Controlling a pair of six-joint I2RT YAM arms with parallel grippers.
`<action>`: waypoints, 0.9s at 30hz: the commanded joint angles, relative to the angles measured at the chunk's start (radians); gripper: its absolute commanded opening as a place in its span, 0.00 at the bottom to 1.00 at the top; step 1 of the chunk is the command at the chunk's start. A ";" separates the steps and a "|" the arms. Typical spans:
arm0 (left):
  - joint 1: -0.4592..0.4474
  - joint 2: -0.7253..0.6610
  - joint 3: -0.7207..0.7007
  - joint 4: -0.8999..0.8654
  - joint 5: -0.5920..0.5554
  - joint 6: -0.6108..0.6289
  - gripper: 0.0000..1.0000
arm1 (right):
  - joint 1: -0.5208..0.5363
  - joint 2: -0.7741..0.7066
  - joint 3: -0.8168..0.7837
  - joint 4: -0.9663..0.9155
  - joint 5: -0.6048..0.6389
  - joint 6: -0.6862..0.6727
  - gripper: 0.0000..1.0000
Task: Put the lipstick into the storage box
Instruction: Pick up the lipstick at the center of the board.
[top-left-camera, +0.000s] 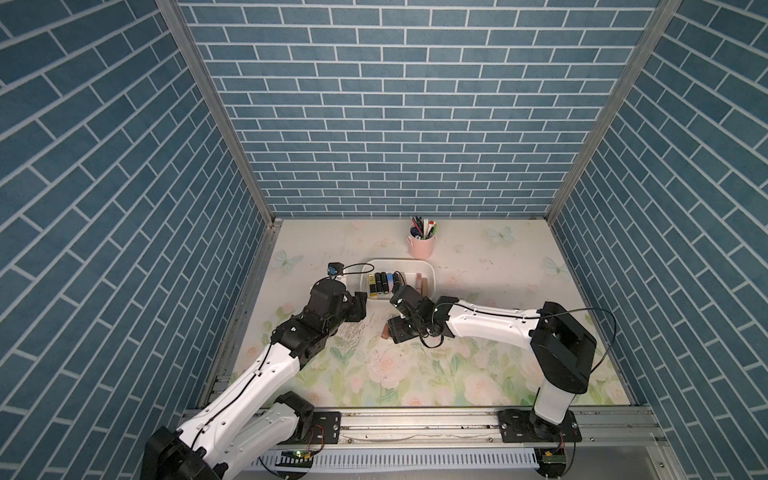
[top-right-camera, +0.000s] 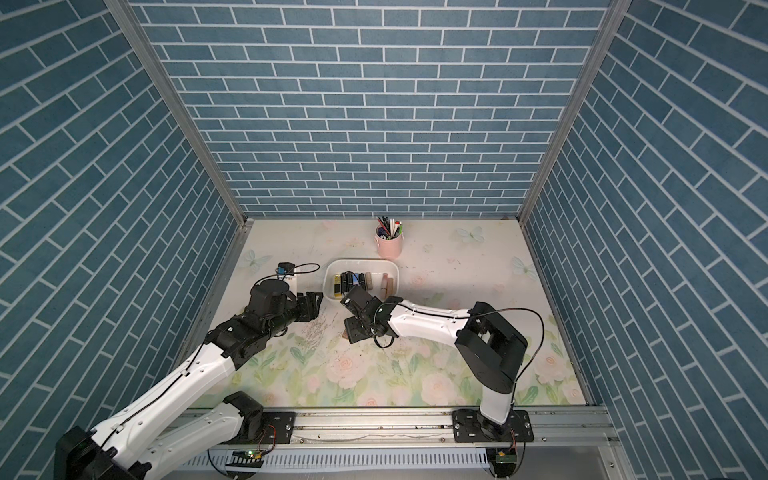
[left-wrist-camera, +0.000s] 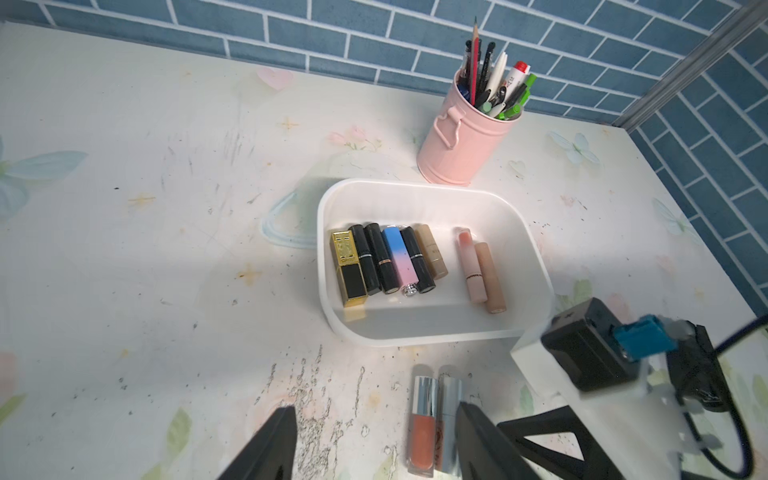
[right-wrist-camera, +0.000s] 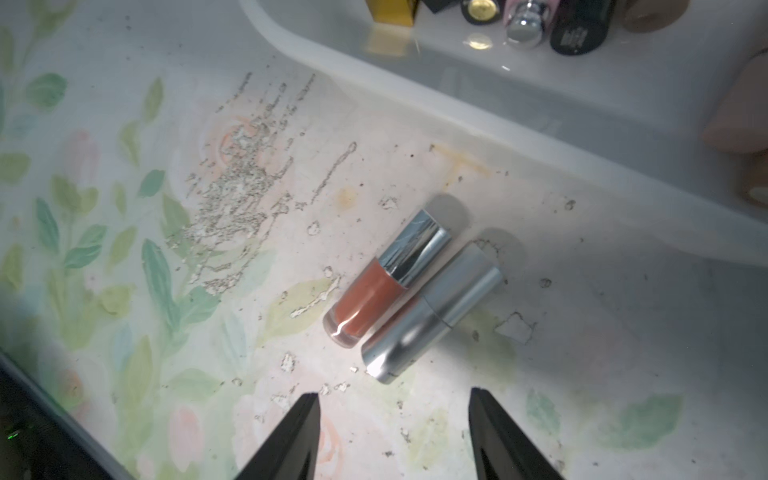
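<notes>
Hanging open and empty like the left pincer (left-wrist-camera: 374, 407), the right pincer (right-wrist-camera: 392, 392) should straddle only the silver lipstick (right-wrist-camera: 432, 316), without nudging the orange lipstick (right-wrist-camera: 365, 303) touching it.

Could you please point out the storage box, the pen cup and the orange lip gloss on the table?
storage box (left-wrist-camera: 415, 338): left wrist view, on the wall nearest the robot.
pen cup (left-wrist-camera: 461, 145): left wrist view, on its pink side.
orange lip gloss (right-wrist-camera: 365, 297): right wrist view, on the orange bottle, not the cap.
</notes>
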 joint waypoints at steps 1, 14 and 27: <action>0.008 -0.013 -0.018 -0.032 -0.035 0.006 0.69 | -0.001 0.031 0.039 -0.055 0.050 0.029 0.62; 0.010 0.012 -0.038 -0.011 -0.012 0.024 0.74 | -0.005 0.116 0.114 -0.078 0.069 0.015 0.63; 0.014 0.013 -0.038 -0.012 -0.007 0.030 0.74 | -0.016 0.137 0.113 -0.073 0.071 0.012 0.63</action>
